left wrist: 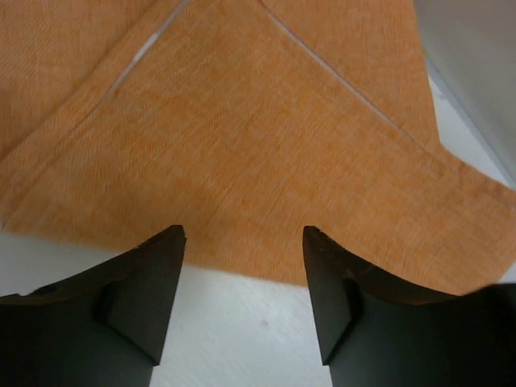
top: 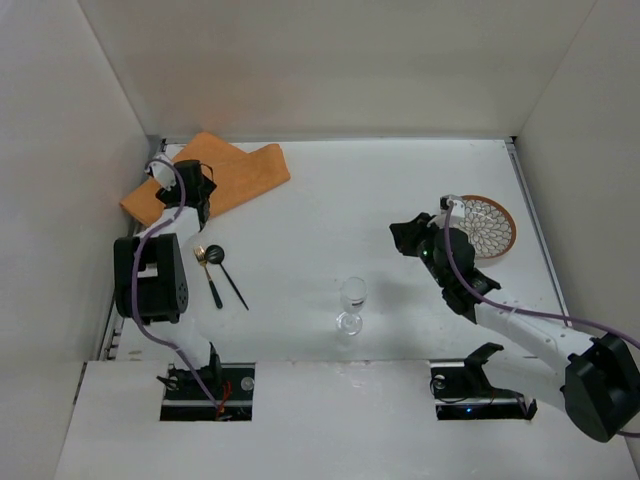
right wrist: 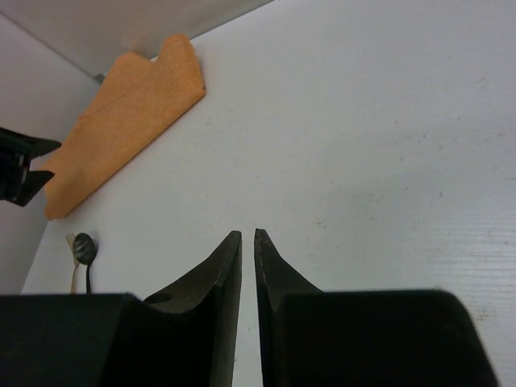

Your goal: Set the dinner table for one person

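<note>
Across the white surface [top: 330, 190], the largest loose thing is the orange cloth [top: 240, 170], folded at the far left corner, its long axis slanting from the left edge toward the far edge. A patterned plate [top: 492, 225] lies by the right edge. A wine glass [top: 352, 292] stands toward the near edge, with the fork and spoon [top: 212, 257] nearer the left edge. The left end effector [left wrist: 242, 238] hangs over the cloth's near hem, fingers apart, and is plainly the closer arm. The right end effector [right wrist: 247, 238], beside the plate, is pressed almost together and empty.
</note>
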